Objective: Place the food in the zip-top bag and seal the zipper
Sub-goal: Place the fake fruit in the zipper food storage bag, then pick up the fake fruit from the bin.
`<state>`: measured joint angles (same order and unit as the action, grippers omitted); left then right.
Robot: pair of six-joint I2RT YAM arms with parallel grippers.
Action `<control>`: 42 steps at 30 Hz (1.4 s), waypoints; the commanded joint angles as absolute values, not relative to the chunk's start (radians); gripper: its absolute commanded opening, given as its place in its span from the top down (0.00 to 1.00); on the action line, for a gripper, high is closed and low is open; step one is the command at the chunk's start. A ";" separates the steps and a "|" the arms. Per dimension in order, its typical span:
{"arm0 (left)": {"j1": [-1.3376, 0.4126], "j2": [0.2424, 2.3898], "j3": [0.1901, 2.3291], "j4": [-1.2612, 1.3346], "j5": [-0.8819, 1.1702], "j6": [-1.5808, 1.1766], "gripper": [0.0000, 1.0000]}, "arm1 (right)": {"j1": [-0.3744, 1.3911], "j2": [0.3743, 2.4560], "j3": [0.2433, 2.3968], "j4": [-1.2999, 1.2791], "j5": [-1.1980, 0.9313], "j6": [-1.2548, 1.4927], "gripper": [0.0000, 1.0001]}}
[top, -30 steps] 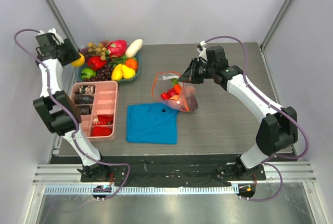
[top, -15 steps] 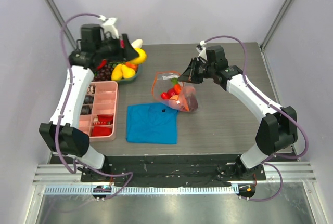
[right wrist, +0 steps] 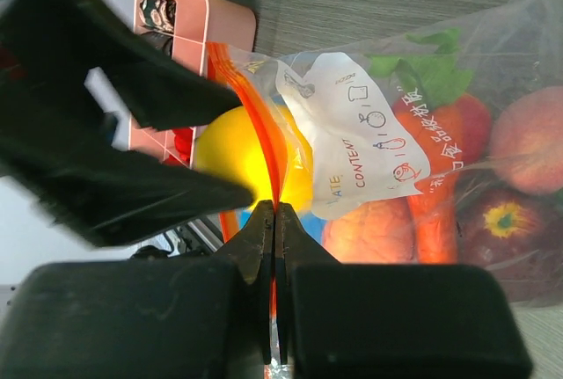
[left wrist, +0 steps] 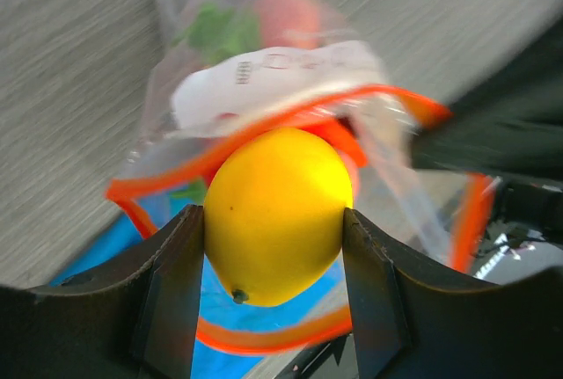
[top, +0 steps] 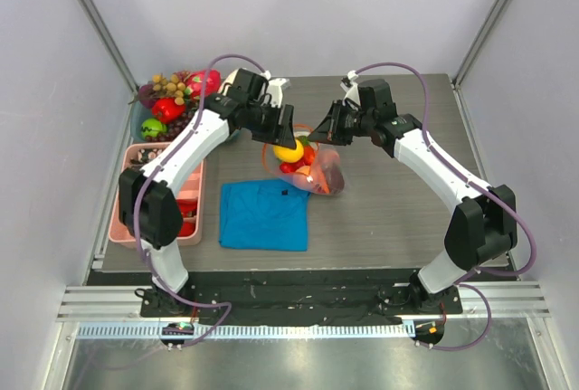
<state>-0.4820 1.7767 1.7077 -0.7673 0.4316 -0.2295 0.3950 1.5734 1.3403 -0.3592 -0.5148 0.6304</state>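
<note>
Right, left hand (left wrist: 274, 251) first: fingers pressed on both flanks of the lemon (left wrist: 277, 207), gripping at its widest part. It hovers at the mouth of the zip-top bag (top: 324, 175). The wrist view puts the lemon right at the zipper (left wrist: 295, 120); it's not yet down among the rest.

Right hand (right wrist: 273, 221): fingers pressed together, pinching the zipper strip on one lip and keeping the mouth lifted and open toward the left hand.

Handling, my read:
- The lemon looks like hard, smooth plastic, light and rounded, so it could squirt out of flat pads if the grip drifts off the widest part. The current hold looks fine.
- The bag is thin crinkly film with no shape of its own. The strip looks like the only stiff part, so take it there, not by the film.
- For sealing, line up both lips, pinch one end of the strip and run along it. The film would likely buckle if pushed.

Several red and orange pieces of food (right wrist: 422, 221) already sit in the bag. The bag lies mid-counter (top: 398, 218), just by the far right corner of the blue cloth (top: 264, 214); I can't tell if they overlap. More fruit sits in the bowl (top: 172, 109) at the far left, with the pink tray (top: 201, 200) on the left side.
</note>
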 commanded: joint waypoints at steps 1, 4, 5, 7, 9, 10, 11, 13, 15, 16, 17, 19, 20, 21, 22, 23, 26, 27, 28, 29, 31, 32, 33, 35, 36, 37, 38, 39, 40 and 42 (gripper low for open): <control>-0.463 1.754 1.763 -0.769 0.370 -0.256 0.28 | 0.391 1.555 1.348 -0.304 -0.543 0.646 0.99; -0.450 1.677 1.683 -0.651 0.402 -0.275 0.13 | 0.391 1.546 1.347 -0.304 -0.545 0.649 0.99; -0.434 1.631 1.658 -0.635 0.406 -0.275 0.12 | 0.393 1.546 1.348 -0.304 -0.548 0.650 0.99; -0.401 1.599 1.641 -0.608 0.425 -0.287 0.08 | 0.391 1.543 1.347 -0.302 -0.546 0.656 0.99; -0.312 1.568 1.632 -0.589 0.445 -0.311 0.08 | 0.391 1.542 1.344 -0.302 -0.543 0.658 0.99; -0.281 1.560 1.631 -0.572 0.445 -0.322 0.08 | 0.390 1.542 1.344 -0.302 -0.543 0.661 0.99; -0.244 1.557 1.628 -0.566 0.416 -0.336 0.08 | 0.393 1.542 1.341 -0.301 -0.542 0.663 0.99; -0.163 1.569 1.629 -0.574 0.350 -0.336 0.07 | 0.391 1.542 1.339 -0.296 -0.543 0.664 0.99; -0.097 1.613 1.631 -0.569 0.299 -0.325 0.07 | 0.391 1.543 1.338 -0.293 -0.542 0.667 0.99; -0.081 1.629 1.637 -0.563 0.285 -0.324 0.07 | 0.391 1.543 1.338 -0.293 -0.543 0.669 0.99; -0.066 1.650 1.643 -0.555 0.276 -0.322 0.08 | 0.393 1.543 1.338 -0.293 -0.545 0.670 0.99; -0.040 1.712 1.672 -0.552 0.261 -0.307 0.09 | 0.391 1.542 1.336 -0.293 -0.542 0.669 0.99; -0.035 1.729 1.675 -0.534 0.246 -0.305 0.09 | 0.391 1.540 1.335 -0.291 -0.541 0.666 0.99; -0.032 1.745 1.681 -0.523 0.229 -0.301 0.10 | 0.393 1.539 1.332 -0.293 -0.541 0.663 0.99; -0.032 1.776 1.683 -0.509 0.213 -0.298 0.12 | 0.390 1.539 1.331 -0.293 -0.540 0.663 0.99; -0.031 1.792 1.681 -0.490 0.207 -0.296 0.12 | 0.390 1.539 1.331 -0.293 -0.540 0.663 0.99; -0.031 1.856 1.687 -0.437 0.144 -0.304 0.14 | 0.388 1.540 1.330 -0.293 -0.538 0.660 0.99; -0.029 1.873 1.693 -0.419 0.138 -0.301 0.17 | 0.388 1.540 1.330 -0.293 -0.538 0.661 0.99; -0.031 1.891 1.701 -0.416 0.135 -0.302 0.18 | 0.388 1.542 1.331 -0.293 -0.540 0.661 0.99; -0.031 1.925 1.707 -0.411 0.140 -0.304 0.19 | 0.388 1.542 1.331 -0.293 -0.540 0.661 0.99; -0.031 1.957 1.726 -0.396 0.143 -0.301 0.23 | 0.388 1.543 1.333 -0.295 -0.540 0.660 0.99; -0.031 1.982 1.727 -0.385 0.140 -0.298 0.24 | 0.388 1.542 1.333 -0.295 -0.538 0.658 0.99; -0.031 1.996 1.732 -0.377 0.140 -0.298 0.25 | 0.390 1.545 1.336 -0.296 -0.538 0.658 0.99; -0.031 2.031 1.741 -0.359 0.149 -0.298 0.26 | 0.388 1.551 1.336 -0.296 -0.538 0.658 0.99; -0.032 2.040 1.750 -0.354 0.152 -0.302 0.28 | 0.387 1.552 1.339 -0.296 -0.538 0.658 0.99; -0.032 2.051 1.758 -0.357 0.150 -0.305 0.29 | 0.388 1.555 1.339 -0.298 -0.540 0.658 0.99; -0.031 2.071 1.766 -0.359 0.146 -0.311 0.31 | 0.387 1.555 1.339 -0.299 -0.540 0.658 0.99; -0.032 2.078 1.776 -0.364 0.143 -0.311 0.32 | 0.388 1.557 1.341 -0.298 -0.540 0.660 0.99; -0.031 2.085 1.778 -0.364 0.140 -0.311 0.32 | 0.387 1.559 1.341 -0.298 -0.540 0.658 0.99; -0.031 2.092 1.779 -0.362 0.140 -0.304 0.35 | 0.387 1.559 1.341 -0.298 -0.538 0.657 0.99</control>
<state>-0.0307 2.0857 1.7309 -0.4198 0.1551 -0.3084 0.3904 1.5734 1.3293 -0.3443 -0.5270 0.6567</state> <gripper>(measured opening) 0.673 0.020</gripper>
